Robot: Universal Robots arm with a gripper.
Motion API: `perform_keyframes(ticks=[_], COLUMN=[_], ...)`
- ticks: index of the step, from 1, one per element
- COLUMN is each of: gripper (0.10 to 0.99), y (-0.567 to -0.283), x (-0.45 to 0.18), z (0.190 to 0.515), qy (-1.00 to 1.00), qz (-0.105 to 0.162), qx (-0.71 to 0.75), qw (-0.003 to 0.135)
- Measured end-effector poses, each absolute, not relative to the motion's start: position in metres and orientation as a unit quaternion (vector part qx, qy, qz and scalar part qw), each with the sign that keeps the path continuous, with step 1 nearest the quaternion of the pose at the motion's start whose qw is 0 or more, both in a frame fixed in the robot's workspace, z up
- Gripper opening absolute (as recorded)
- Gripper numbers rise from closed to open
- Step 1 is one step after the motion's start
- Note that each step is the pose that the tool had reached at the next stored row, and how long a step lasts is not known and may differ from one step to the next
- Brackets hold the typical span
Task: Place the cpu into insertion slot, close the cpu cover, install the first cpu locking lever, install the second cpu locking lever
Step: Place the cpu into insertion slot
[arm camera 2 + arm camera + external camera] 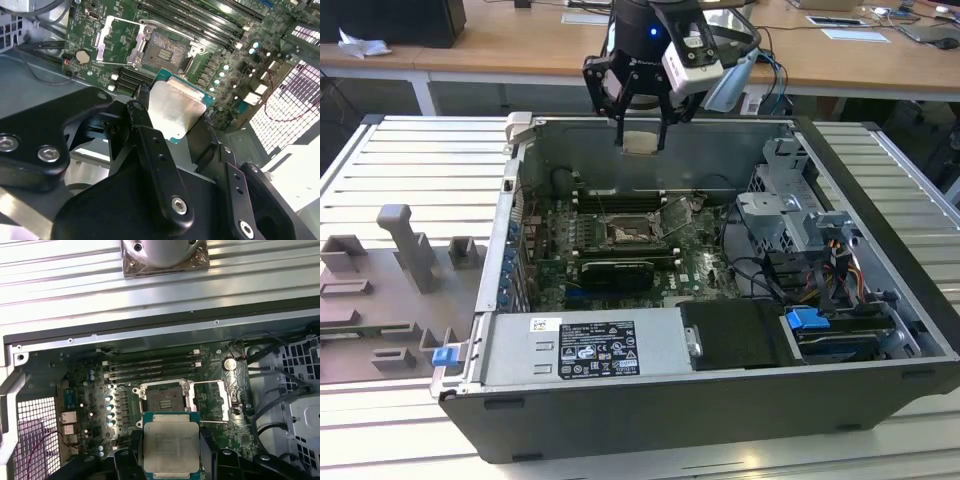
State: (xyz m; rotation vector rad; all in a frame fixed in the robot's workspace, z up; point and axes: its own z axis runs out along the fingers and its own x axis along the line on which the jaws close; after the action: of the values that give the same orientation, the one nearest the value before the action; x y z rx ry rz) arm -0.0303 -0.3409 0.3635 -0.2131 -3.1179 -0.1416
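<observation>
Pinching the cpu in the gripper, hovering over the open computer case, above the bare insertion slot, cpu cover flipped open.

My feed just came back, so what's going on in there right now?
The gripper holds the cpu between its jaws above the open computer case. On the motherboard below, the insertion slot is empty and the cpu cover lies swung open beside it. The cpu is not yet seated.
</observation>
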Motion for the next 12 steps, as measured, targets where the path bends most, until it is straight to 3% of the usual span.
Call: perform_keyframes(ticks=[12], gripper=[0.541], y=[-0.3401], x=[-0.0302], z=[0.3630], qy=[-0.993], qz=[-0.045], qx=[-0.109], qw=[0.005])
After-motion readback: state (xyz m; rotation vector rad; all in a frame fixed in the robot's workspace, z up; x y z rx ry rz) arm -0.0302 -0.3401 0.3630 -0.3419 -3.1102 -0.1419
